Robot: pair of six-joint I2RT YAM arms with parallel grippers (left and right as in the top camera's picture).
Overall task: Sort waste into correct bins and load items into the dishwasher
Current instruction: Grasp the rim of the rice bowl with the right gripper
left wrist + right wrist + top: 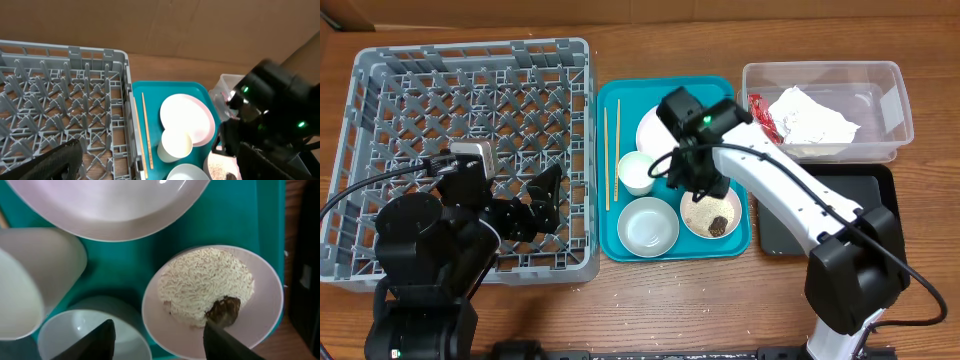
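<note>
The left jaws hang spread and empty over the rack (420,100). On the teal tray (630,95) lie chopsticks (611,150), cup (637,172), plate (648,130) and an empty bowl (647,226). The right jaws, spread, hover over the second bowl (260,305), which holds rice (200,285) and a brown lump (223,311). The tub (820,68) holds wrapper (761,110) and napkin (810,118). The black tray (875,190) lies on the tabletop.

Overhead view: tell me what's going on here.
The right end effector hovers open over the bowl of rice with its brown lump on the teal tray. The red wrapper and napkin already lie in the clear tub. The left end effector hangs open and empty over the dish rack, which holds nothing yet.
</note>
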